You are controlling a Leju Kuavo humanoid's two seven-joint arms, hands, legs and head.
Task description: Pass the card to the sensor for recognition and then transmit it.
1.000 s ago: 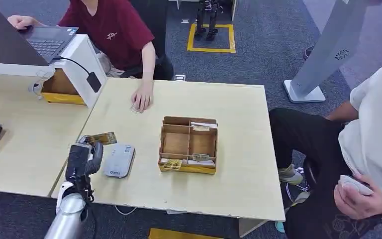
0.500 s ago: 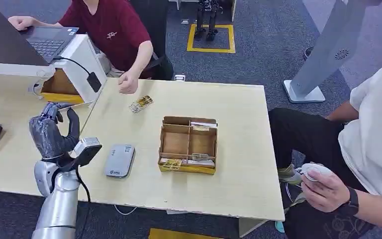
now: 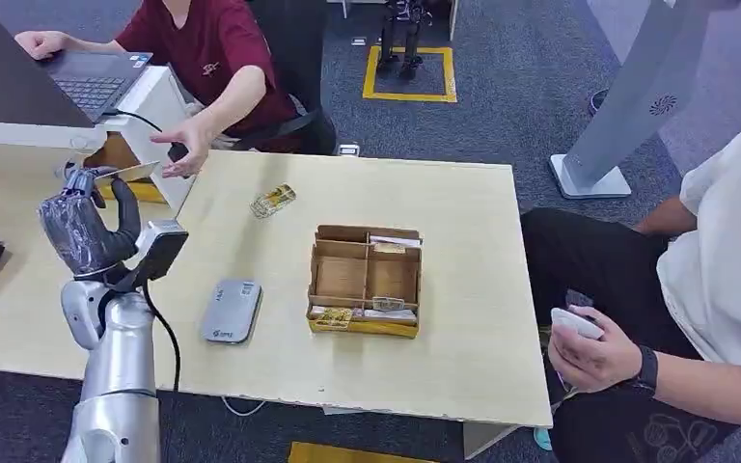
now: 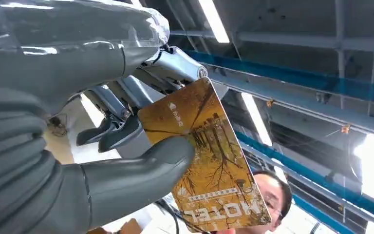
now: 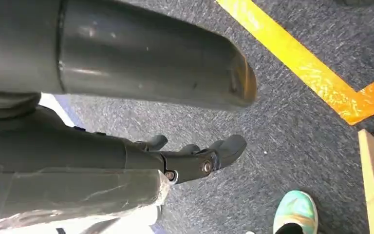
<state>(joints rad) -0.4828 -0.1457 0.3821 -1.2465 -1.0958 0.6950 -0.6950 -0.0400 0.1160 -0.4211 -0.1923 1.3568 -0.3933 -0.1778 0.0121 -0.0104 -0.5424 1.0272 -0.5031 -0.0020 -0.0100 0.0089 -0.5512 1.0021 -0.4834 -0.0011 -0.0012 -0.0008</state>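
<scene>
My left hand is raised over the table's left edge and pinches a golden hotel card between thumb and fingers. The left wrist view shows the card close up, printed side showing, under the thumb of that hand. A person in a red shirt holds an open hand right at the card's far end. The grey sensor lies flat on the table, to the right of my arm. My right hand hangs over the carpet, fingers apart, holding nothing.
A second card lies on the table beyond the sensor. A cardboard divider box with cards sits mid-table. A white box with a black reader stands at the left. A seated person in white holds a small device at the right.
My left hand rose from beside the sensor, up and leftward, carrying the card. The person in red left a card on the table and now reaches toward my held card.
</scene>
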